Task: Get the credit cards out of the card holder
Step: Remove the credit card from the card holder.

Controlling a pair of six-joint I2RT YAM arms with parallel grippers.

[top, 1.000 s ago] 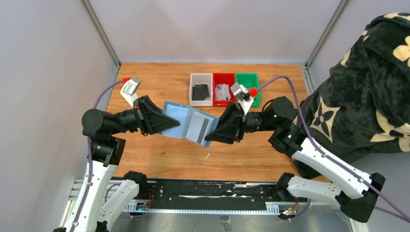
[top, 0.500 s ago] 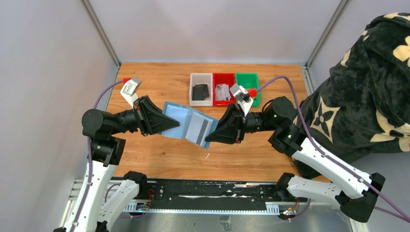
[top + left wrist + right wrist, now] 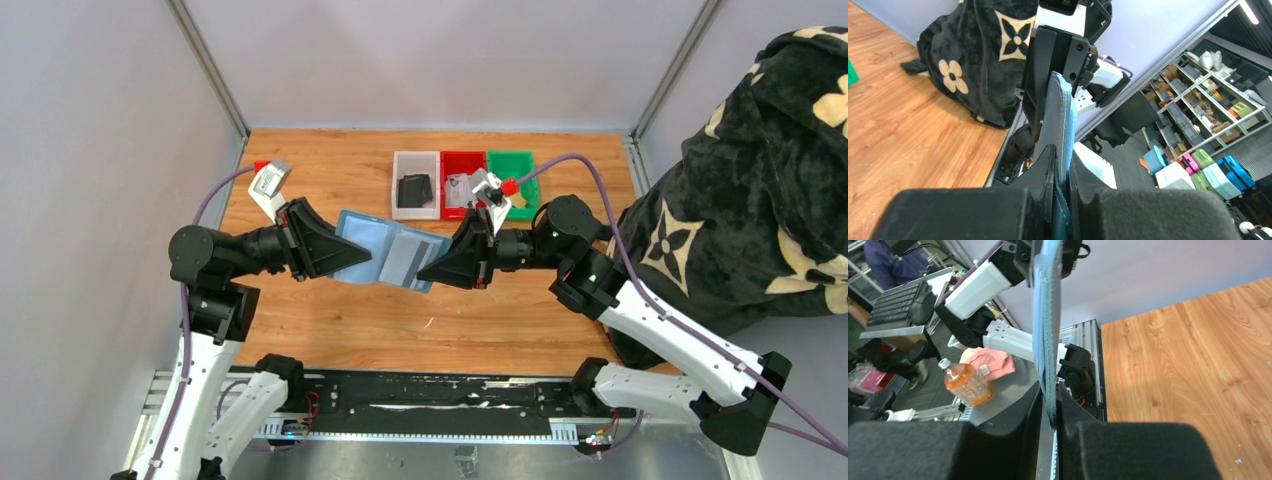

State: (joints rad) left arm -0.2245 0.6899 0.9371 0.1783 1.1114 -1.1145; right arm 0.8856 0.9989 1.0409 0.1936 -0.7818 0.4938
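Seen from overhead, a wooden worktop (image 3: 330, 320) has a heap of black flower-patterned fabric (image 3: 770, 180) at its 3 o'clock edge. Three small bins (image 3: 416, 185), white, red and green, stand in a row at 12 o'clock.

Above the centre of the worktop, two robot arms have the open teal card holder (image 3: 372, 240) between them in the air. The left hand (image 3: 350, 258) pinches its 9 o'clock edge hard. The right hand (image 3: 428, 270) has its fingers part open around the 3 o'clock flap. A pale grey credit card (image 3: 405, 260) is tucked in a slot beside that hand.

Whether the right fingers will catch the card or only the flap cannot be told. If they grip the flap alone, pulling would likely tug the whole holder out of the left pinch. A loosened card could also drop to the worktop.
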